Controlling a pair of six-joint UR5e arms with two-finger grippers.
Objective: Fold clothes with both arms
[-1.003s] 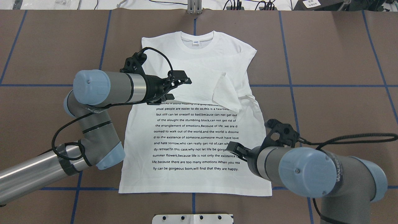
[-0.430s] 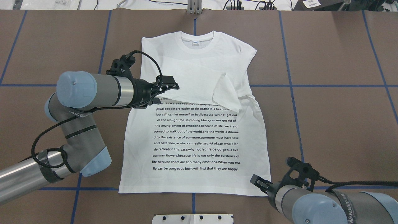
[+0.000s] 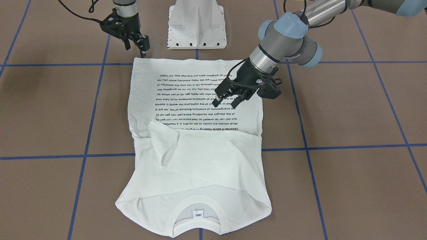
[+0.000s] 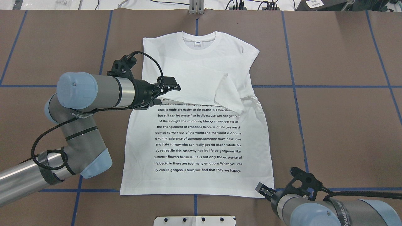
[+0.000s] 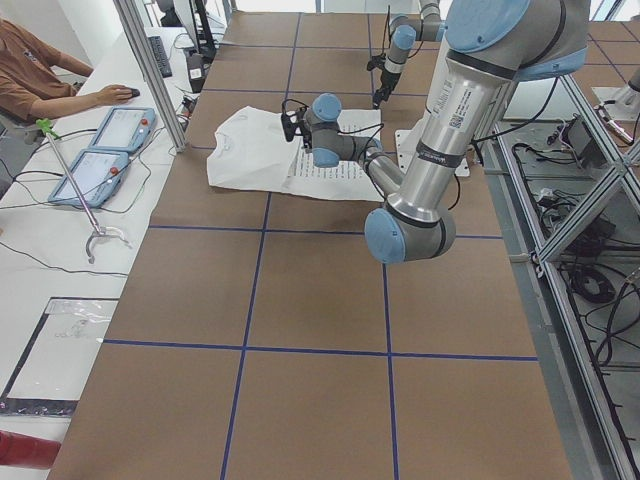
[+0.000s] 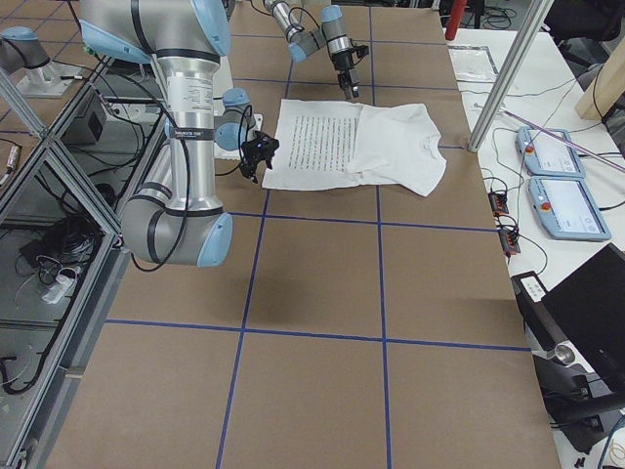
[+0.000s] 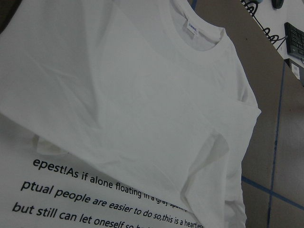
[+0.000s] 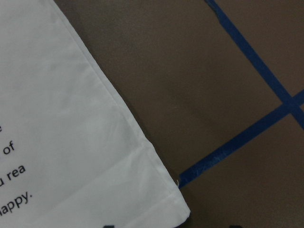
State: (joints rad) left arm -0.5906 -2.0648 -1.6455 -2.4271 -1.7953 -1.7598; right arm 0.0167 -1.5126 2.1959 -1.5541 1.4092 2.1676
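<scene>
The white T-shirt [image 4: 196, 138] lies flat on the brown table, collar [image 4: 198, 39] at the far side, black text facing up. Both sleeves [image 4: 220, 84] are folded across the chest. It also shows in the front view [image 3: 196, 160]. My left gripper [image 4: 166, 94] hovers open and empty over the shirt's left chest, just above the top text line; the front view [image 3: 228, 100] shows it too. My right gripper [image 4: 263, 191] is low at the hem's near right corner, open and empty. The right wrist view shows that corner [image 8: 156, 190] just ahead of the spread fingertips.
The white pedestal base [image 3: 196, 23] stands at the robot's side of the table, just behind the hem. Blue tape lines [image 4: 295, 86] cross the brown table. An operator [image 5: 35, 75] and two tablets [image 5: 105, 145] are at the far side.
My left gripper drew back to the left off the folded sleeve. My right gripper moved from the shirt's right edge down and back to the hem's right corner.
</scene>
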